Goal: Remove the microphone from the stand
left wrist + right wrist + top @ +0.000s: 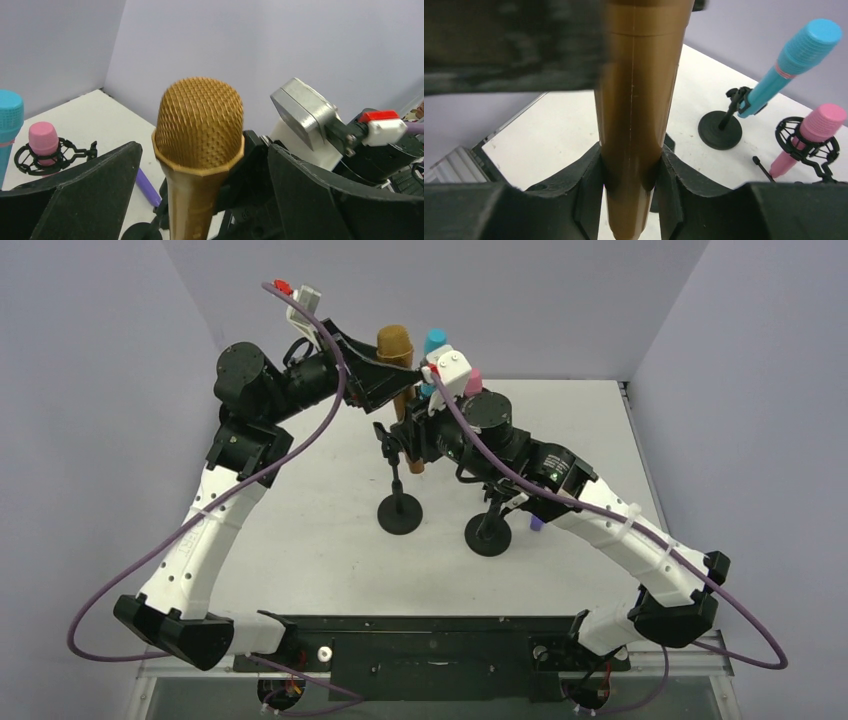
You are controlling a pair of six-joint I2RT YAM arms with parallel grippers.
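At upper centre of the overhead view, over worktop (300, 530) and black stand (400, 512), the gold microphone (396, 346) stands upright. Right end effector (630, 185) pinches its body; left end effector (200, 165) gapes wide round its head. Lift straight, stay vertical.
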